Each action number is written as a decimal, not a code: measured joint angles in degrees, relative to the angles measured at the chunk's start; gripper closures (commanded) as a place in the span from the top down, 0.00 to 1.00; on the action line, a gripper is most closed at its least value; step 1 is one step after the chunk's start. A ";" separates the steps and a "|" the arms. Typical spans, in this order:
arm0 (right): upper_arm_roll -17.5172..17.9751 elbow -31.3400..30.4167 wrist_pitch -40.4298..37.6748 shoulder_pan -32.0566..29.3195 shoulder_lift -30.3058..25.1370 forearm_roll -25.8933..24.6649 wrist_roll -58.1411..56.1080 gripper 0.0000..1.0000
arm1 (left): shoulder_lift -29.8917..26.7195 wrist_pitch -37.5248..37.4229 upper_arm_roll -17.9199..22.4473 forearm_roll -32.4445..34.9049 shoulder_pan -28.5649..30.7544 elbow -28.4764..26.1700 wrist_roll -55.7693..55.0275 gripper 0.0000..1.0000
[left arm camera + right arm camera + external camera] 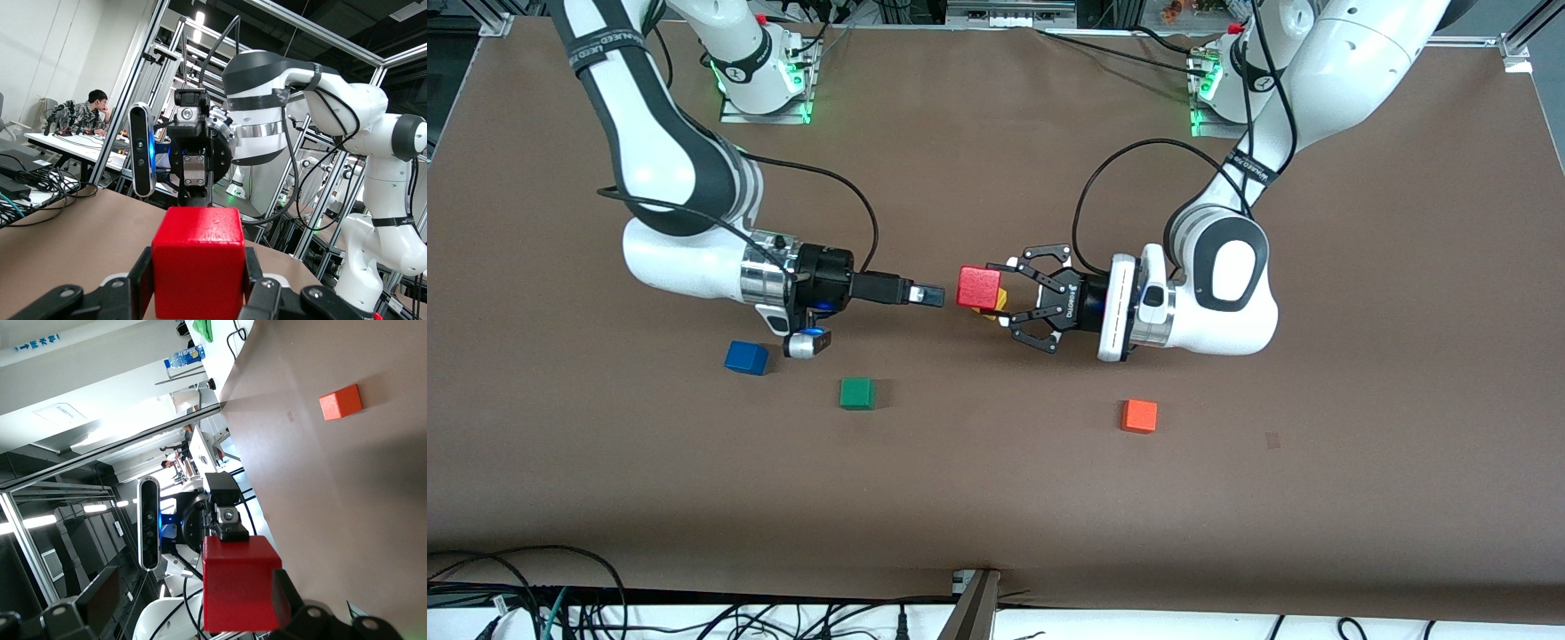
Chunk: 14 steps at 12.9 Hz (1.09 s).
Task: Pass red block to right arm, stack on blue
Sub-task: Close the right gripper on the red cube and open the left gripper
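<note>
Front view: left claw [1009,302] clamps the small bright-red cube [978,287] over mid-bench; right claw [934,295] hangs just beside it, fingers apart. Small blue cube [746,357] sits toward the right arm's end.

Left gripper [1007,298] holds the red block [978,287] up facing the open right gripper [935,295]

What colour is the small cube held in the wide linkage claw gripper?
Bright red: the small cube in the left gripper shows best in the left wrist view.

blue block [746,357] toward right arm's end | green block [857,393] beside it, nearer front camera | orange block [1139,416] toward left arm's end
</note>
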 measured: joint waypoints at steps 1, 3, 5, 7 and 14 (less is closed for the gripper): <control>0.20 -0.21 0.95 0.33 0.02 0.00 0.00 1.00 | 0.15 0.25 0.00 -0.03 -0.19 0.10 0.00 0.00; 0.24 -0.71 1.26 0.67 0.10 0.00 -0.01 1.00 | 0.54 0.31 0.01 -0.03 -0.23 0.21 0.00 0.00; 0.25 -1.50 1.78 1.15 0.14 0.00 -0.02 1.00 | 0.97 0.31 0.02 -0.07 -0.25 0.57 0.00 0.00; 0.28 -2.12 3.40 2.27 0.24 0.00 -0.03 1.00 | 1.07 0.31 0.02 -0.17 -0.34 0.80 0.00 0.00; 0.24 -1.97 4.71 3.23 0.30 0.16 -0.11 0.25 | 1.25 0.36 0.04 -0.32 -0.42 0.86 -0.10 0.00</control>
